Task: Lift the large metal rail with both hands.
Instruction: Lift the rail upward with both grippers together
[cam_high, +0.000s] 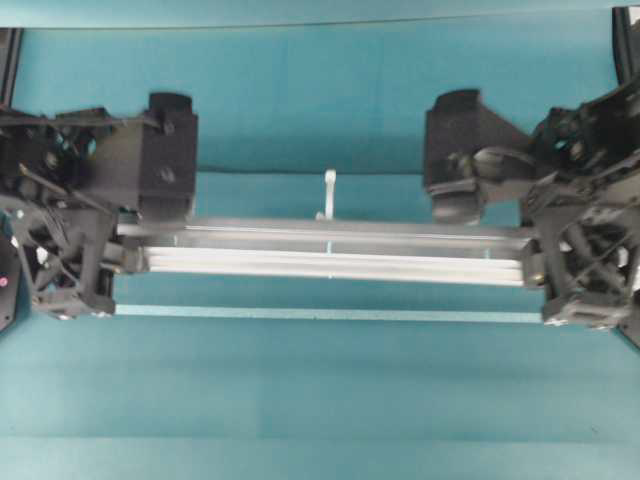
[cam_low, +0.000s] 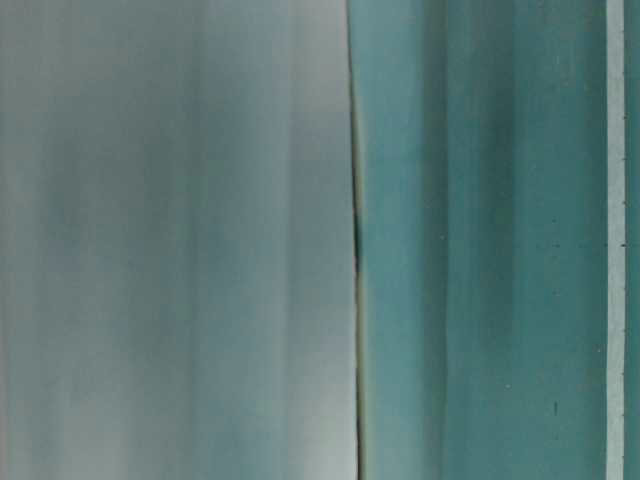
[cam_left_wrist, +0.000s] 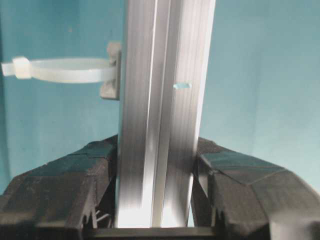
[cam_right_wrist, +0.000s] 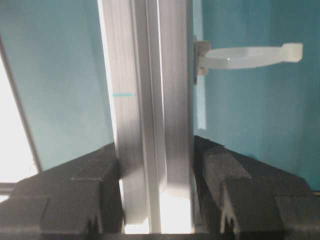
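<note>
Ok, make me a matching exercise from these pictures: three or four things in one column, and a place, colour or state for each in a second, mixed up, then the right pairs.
Things:
1. large metal rail
2. left gripper
3. right gripper
4. white curved clip

Descriptions:
A. closed on the rail's end at the right of the overhead view
B. silver, grooved lengthwise, spanning between both grippers
C. sticks out sideways from the rail's far edge near its middle
D. closed on the rail's end at the left of the overhead view

Pairs: 1-B, 2-D, 3-A, 4-C
</note>
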